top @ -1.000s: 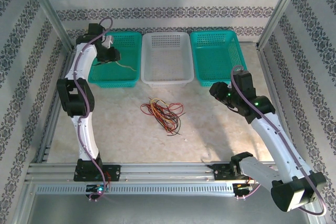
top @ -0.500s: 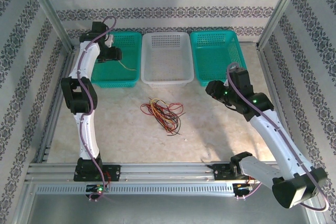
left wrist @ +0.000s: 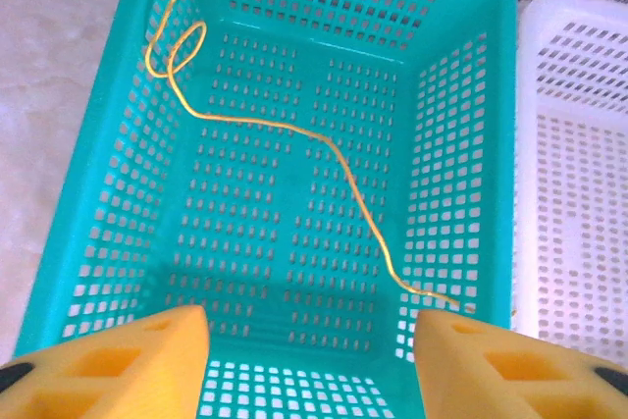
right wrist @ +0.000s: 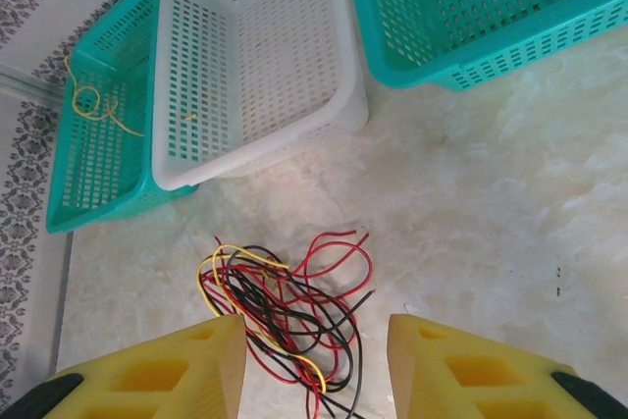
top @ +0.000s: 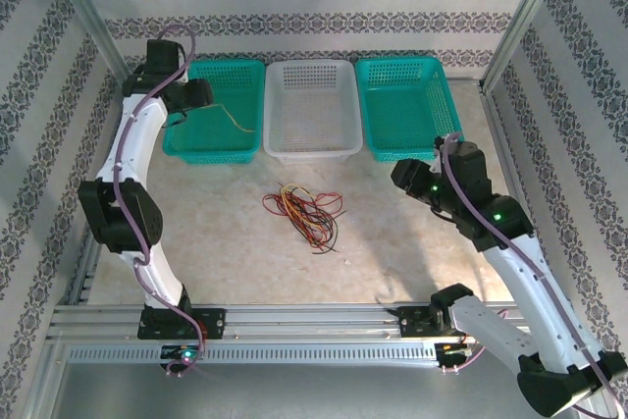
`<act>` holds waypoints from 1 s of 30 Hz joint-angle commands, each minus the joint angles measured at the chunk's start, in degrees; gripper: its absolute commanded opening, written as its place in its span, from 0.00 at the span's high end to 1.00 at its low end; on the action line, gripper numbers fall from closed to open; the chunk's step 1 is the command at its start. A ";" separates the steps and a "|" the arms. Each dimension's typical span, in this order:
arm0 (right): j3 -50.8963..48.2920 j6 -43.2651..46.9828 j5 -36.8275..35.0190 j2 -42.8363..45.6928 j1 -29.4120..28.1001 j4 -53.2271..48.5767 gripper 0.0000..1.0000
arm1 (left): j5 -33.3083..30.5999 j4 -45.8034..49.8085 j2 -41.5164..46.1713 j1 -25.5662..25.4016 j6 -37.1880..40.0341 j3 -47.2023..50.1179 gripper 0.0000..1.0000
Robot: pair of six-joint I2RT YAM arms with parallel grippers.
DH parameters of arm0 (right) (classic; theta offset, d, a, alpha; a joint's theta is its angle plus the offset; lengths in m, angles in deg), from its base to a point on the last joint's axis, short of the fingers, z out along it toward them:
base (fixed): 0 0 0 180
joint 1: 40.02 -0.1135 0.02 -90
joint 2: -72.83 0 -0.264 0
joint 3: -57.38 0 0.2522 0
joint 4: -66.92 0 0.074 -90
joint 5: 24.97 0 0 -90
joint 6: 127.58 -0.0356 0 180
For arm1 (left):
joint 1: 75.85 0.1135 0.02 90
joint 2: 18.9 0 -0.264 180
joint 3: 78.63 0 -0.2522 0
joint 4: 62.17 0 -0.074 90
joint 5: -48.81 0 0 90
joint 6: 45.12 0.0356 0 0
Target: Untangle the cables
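A tangle of red, black and yellow cables (top: 304, 215) lies on the table in front of the baskets. My right gripper (top: 404, 176) hovers to its right. In the right wrist view the open jaws (right wrist: 316, 370) frame the tangle (right wrist: 285, 311) from above, with nothing between them. A single yellow cable (left wrist: 294, 130) lies loose on the floor of the left teal basket (left wrist: 137, 174), one end against its right wall. My left gripper (left wrist: 312, 360) is over that basket, open and holding nothing. From above, the left gripper (top: 191, 95) is at the basket's far left corner.
Three baskets line the back: the left teal basket (top: 211, 152), a white basket (top: 312, 152) and a right teal basket (top: 407, 149). Aluminium frame posts and patterned walls close in the sides. Bare tabletop (top: 392, 252) surrounds the tangle.
My left gripper has drawn back toward the left basket's far left corner, and the yellow cable now lies free in the basket. The right arm shifted only slightly beside the tangle.
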 commanded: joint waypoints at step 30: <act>-1.31 2.23 -0.86 3.27 0.31 -6.23 0.59 | -7.57 -19.68 -13.66 -6.38 -16.65 5.26 1.00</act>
